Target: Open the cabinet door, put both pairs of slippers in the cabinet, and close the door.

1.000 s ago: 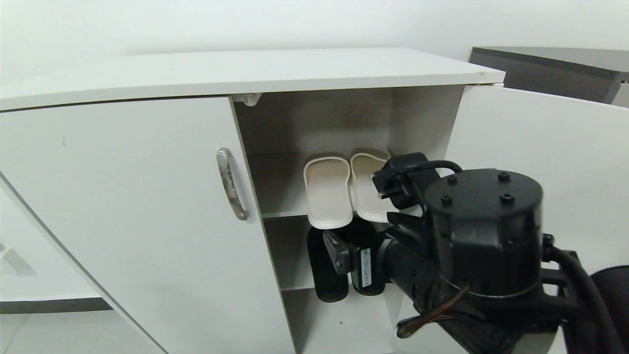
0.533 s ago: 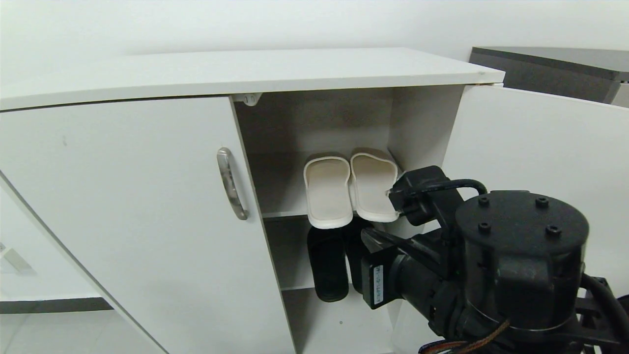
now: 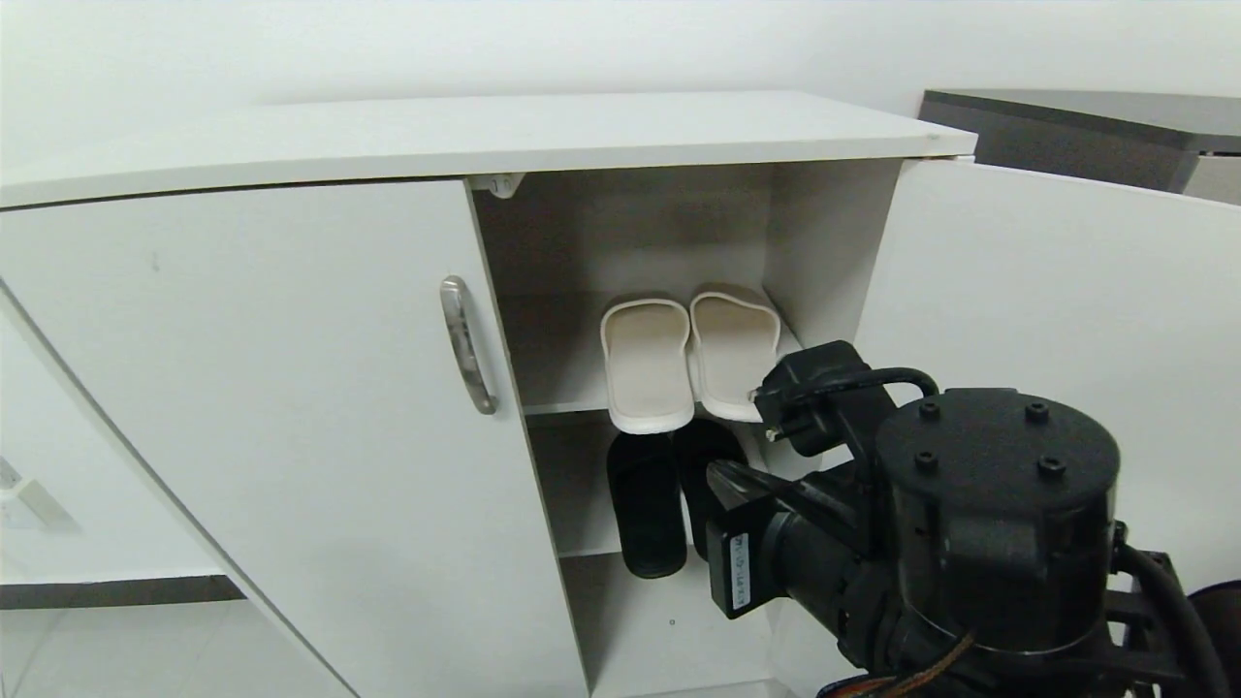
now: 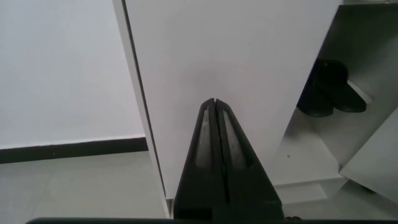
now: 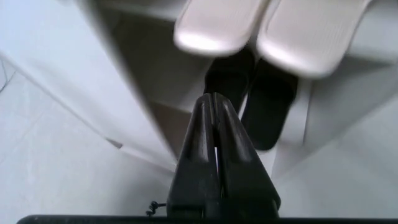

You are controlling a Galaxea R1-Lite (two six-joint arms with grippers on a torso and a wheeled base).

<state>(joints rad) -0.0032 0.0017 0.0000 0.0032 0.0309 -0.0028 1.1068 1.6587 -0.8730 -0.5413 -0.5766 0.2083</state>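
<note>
Slippers (image 5: 214,25) lay just beyond the right gripper (image 5: 214,98), fingers (image 5: 202,130) clenched on nothing; left gripper (image 4: 214,102) likewise clenched, facing the cabinet door (image 4: 217,50).

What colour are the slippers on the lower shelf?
The lower slippers are black, clearest in the head view.

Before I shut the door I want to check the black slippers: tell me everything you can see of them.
The black slippers are a plain, matte, rubbery-looking pair. They lie flat, side by side, on the lower shelf inside the open cabinet, right under the white slippers. Their near ends stick out past the shelf's front edge. Only the shelf touches them; the shut right gripper hangs in front, apart.
</note>
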